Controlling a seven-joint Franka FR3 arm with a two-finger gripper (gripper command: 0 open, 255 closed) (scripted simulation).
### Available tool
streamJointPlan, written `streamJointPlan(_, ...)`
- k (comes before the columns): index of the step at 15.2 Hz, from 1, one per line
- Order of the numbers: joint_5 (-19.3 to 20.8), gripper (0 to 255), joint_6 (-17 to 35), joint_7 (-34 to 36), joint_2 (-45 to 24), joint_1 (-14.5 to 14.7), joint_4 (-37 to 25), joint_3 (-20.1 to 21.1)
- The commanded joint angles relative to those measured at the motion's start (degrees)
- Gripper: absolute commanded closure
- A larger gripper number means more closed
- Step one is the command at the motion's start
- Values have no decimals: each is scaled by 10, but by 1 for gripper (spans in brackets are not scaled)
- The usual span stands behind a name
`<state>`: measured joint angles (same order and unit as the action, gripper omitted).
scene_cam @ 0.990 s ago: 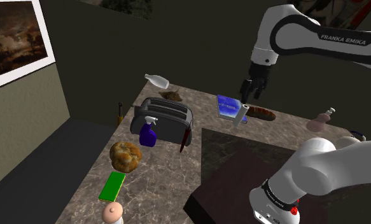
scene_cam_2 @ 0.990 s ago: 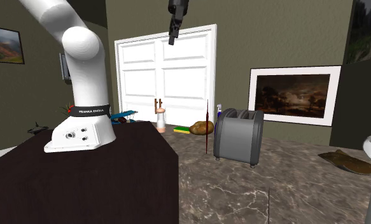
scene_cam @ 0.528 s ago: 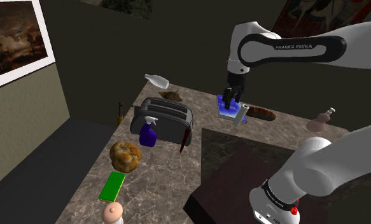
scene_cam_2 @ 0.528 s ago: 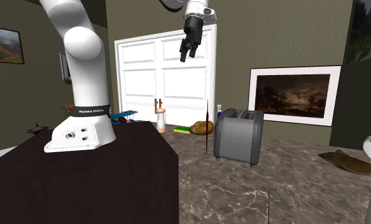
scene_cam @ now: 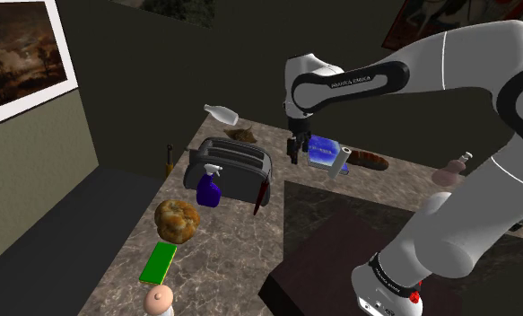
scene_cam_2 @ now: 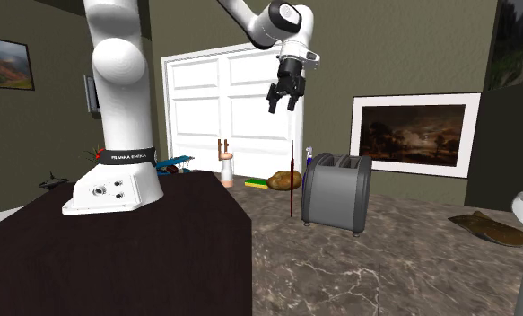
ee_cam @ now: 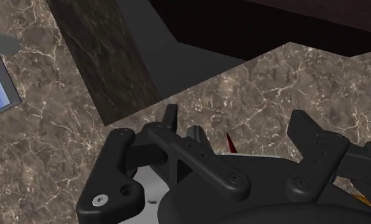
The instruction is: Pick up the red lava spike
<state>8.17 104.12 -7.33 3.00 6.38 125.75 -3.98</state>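
Observation:
The red lava spike (scene_cam: pixel 261 193) is a thin dark red spike that stands leaning against the near end of the grey toaster (scene_cam: pixel 228 168). In the second exterior view the spike (scene_cam_2: pixel 292 179) rises just left of the toaster (scene_cam_2: pixel 336 191). My gripper (scene_cam: pixel 293 153) hangs open in the air above and a little to the right of the spike, empty. From the other side the gripper (scene_cam_2: pixel 281 101) is well above the spike's tip. In the wrist view the gripper (ee_cam: pixel 238 121) has its fingers apart, and a small red tip of the spike (ee_cam: pixel 230 145) peeks out between them.
A blue spray bottle (scene_cam: pixel 208 187), a brown round loaf (scene_cam: pixel 177 218) and a green block (scene_cam: pixel 158 262) lie near the toaster. A blue box (scene_cam: pixel 326 153) and a brown roll (scene_cam: pixel 370 160) sit to the right of the gripper. The dark stand (scene_cam: pixel 340 233) rises at the right.
The arm has swung toward the shoulder view's left and come lower, from over the blue box to above the toaster's near end. The fingers stay open.

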Motion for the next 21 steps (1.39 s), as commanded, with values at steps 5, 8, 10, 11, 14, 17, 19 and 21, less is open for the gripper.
streamJointPlan(5, 18, 0, 41, -47, -134, 13, -64, 14)
streamJointPlan(8, 29, 0, 53, -66, -200, 21, -103, 23)
streamJointPlan(10, 37, 0, 58, -77, -244, 27, -131, 29)
streamJointPlan(11, 42, 0, 61, -83, -266, 30, -146, 32)
streamJointPlan(14, 47, 0, 74, -85, -295, 33, -158, 34)
streamJointPlan(17, 48, 0, 91, -82, -311, 33, -157, 33)
streamJointPlan(19, 49, 0, 102, -80, -322, 33, -157, 33)
streamJointPlan(21, 49, 0, 105, -79, -325, 33, -157, 33)
